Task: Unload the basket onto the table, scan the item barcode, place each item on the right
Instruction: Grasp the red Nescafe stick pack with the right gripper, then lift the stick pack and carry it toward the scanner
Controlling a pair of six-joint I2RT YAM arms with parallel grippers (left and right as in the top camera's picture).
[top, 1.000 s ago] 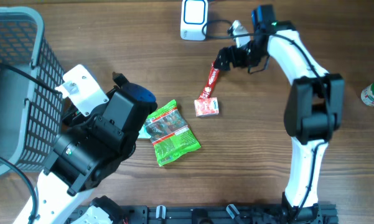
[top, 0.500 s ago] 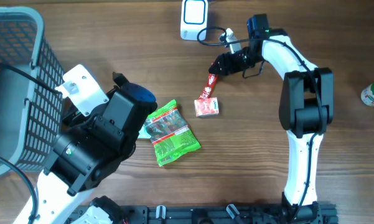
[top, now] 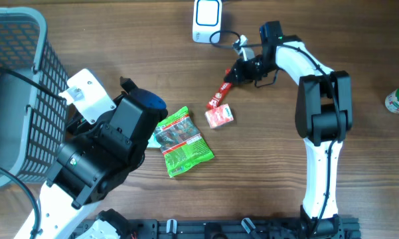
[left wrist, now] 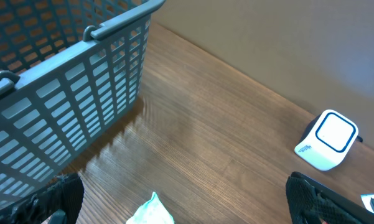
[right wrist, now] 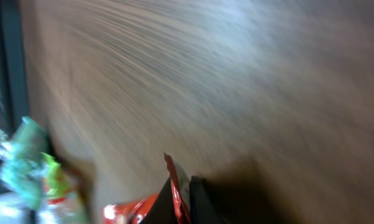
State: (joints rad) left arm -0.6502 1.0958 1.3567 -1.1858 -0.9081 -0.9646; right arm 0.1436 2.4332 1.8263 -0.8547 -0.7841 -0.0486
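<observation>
the pick-up looked done and the scan itself not yet done: the right gripper (top: 233,72) sat with its jaws pinched on the top end of a red stick sachet (top: 218,93), a little below the white barcode scanner (top: 207,20) and slightly to its right. the sachet's lower end pointed down and away from the scanner toward a small red packet (top: 220,115) lying further below. whether that end rested on the wooden surface (top: 285,186) or hung just clear of it could not be told. the right wrist view was blurred but showed a red wrapper edge between the dark jaws. no barcode was visible in any view, and the sachet was not in front of the scanner's face, so carrying it across and turning the code toward the scanner seemed left to do. the left gripper (left wrist: 183,199) hung with jaws wide and empty, well below and left of the scanner, with a green snack bag (top: 182,141) beside it and the grey basket (top: 26,40) far to the scanner's left.
</observation>
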